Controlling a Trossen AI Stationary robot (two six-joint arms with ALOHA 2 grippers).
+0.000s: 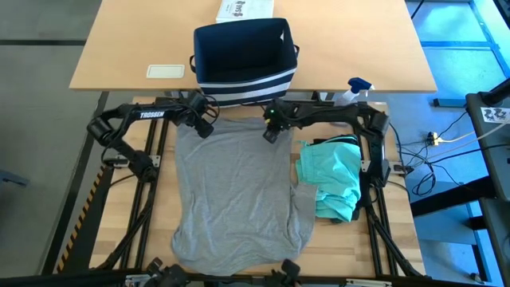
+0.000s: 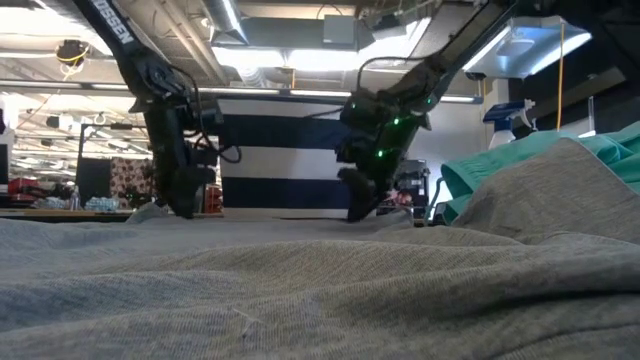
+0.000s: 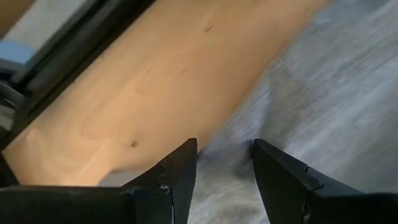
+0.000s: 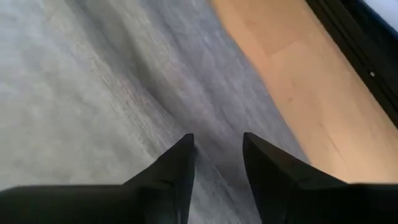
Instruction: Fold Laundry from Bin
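While the grey T-shirt [image 1: 239, 191] lies flat with its long axis running away from you, your left gripper [image 1: 202, 126] and right gripper [image 1: 272, 131] sit at its far corners, jaws narrowly parted over the cloth edge, gripping nothing yet. Teal laundry [image 1: 335, 177] lies just right; beyond on the wooden table [image 1: 119, 48] stands the navy bin [image 1: 243, 56].
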